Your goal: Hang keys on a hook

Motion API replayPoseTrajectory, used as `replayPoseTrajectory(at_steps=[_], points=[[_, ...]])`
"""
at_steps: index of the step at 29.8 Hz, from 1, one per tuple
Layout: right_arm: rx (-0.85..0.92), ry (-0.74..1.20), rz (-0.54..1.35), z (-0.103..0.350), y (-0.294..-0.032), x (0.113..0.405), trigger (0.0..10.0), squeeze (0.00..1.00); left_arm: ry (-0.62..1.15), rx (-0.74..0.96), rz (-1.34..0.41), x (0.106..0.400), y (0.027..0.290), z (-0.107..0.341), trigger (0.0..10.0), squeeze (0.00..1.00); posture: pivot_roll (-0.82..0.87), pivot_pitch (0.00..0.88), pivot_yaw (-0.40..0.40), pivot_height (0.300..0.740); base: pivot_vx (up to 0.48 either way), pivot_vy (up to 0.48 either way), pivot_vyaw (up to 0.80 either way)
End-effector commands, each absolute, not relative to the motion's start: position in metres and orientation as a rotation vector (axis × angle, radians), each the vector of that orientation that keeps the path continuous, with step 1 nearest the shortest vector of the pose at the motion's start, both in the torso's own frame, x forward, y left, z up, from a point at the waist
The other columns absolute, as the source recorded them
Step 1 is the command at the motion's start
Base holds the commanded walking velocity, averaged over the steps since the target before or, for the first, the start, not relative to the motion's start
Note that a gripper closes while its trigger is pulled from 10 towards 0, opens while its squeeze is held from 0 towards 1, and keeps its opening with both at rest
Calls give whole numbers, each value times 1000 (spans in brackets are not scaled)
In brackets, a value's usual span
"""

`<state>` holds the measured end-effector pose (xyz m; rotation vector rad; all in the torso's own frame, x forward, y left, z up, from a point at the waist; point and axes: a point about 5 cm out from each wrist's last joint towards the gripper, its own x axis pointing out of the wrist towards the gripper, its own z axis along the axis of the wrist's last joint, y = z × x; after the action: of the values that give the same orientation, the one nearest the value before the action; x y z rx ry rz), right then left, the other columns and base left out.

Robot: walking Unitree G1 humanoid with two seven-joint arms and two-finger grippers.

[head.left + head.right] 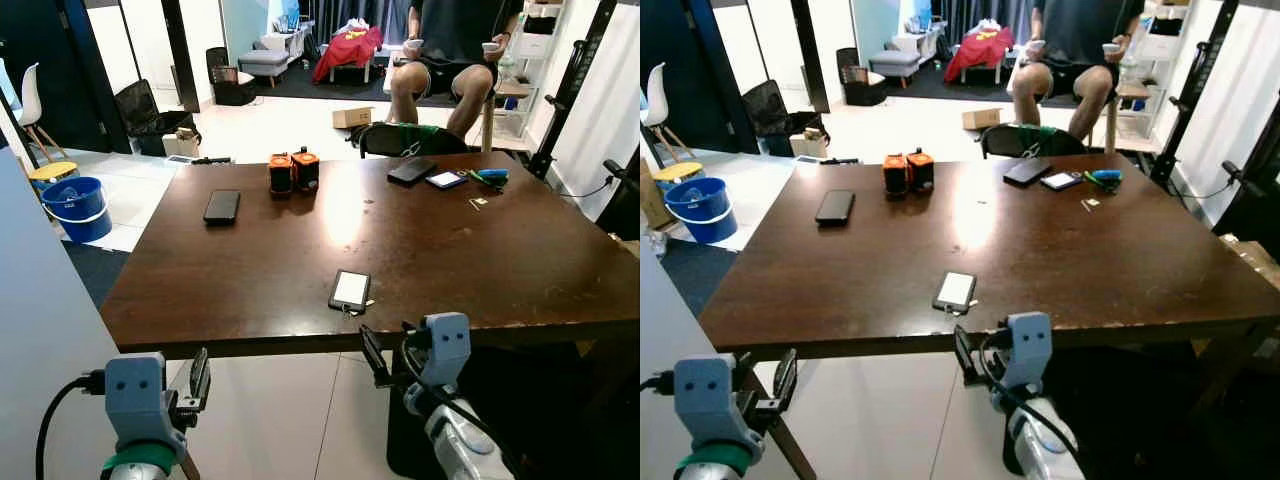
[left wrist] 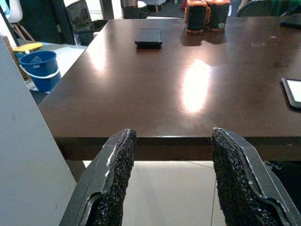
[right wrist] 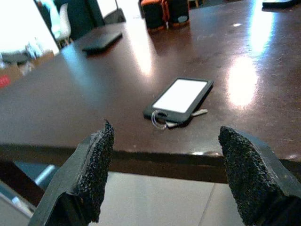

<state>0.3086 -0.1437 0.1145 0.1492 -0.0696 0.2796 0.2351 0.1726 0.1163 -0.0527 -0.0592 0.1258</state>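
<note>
Keys [image 3: 162, 120] with ring beside white tag near table [image 1: 250, 290] edge, right claw [image 3: 164, 174] apart, left claw [image 2: 171, 179] apart.

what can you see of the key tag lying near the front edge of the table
The key tag is a flat black rectangle with rounded corners and a white face, lying face up on the dark brown wooden table near its front edge. A silver split ring sits at its near corner, and a slim metal key pokes out from beneath. Nothing else touches it. The right gripper is open, higher than the table edge, aimed at it.
</note>
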Motion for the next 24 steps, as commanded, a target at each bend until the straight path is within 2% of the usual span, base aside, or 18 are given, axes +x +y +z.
replayPoseTrajectory(at_steps=[1,9,15,17,24], points=[[180,-114,272,122,-143,308,10000,0,-64,-35,144,235,176,121,10000,0,-165,11,113,740,0,0,0],[227,-176,256,138,-143,312,10000,0,-146,-28,127,242,177,143,10000,0,-161,13,115,740,0,0,0],[85,-144,210,131,-148,314,10000,0,-134,56,124,244,178,143,10000,0,-163,15,125,740,0,0,0],[42,-119,159,124,-159,312,10000,0,-109,88,127,242,179,137,10000,0,-166,18,139,740,0,0,0],[50,-103,123,119,-169,308,10000,0,-91,96,112,242,179,135,10000,0,-162,22,158,740,0,0,0]])
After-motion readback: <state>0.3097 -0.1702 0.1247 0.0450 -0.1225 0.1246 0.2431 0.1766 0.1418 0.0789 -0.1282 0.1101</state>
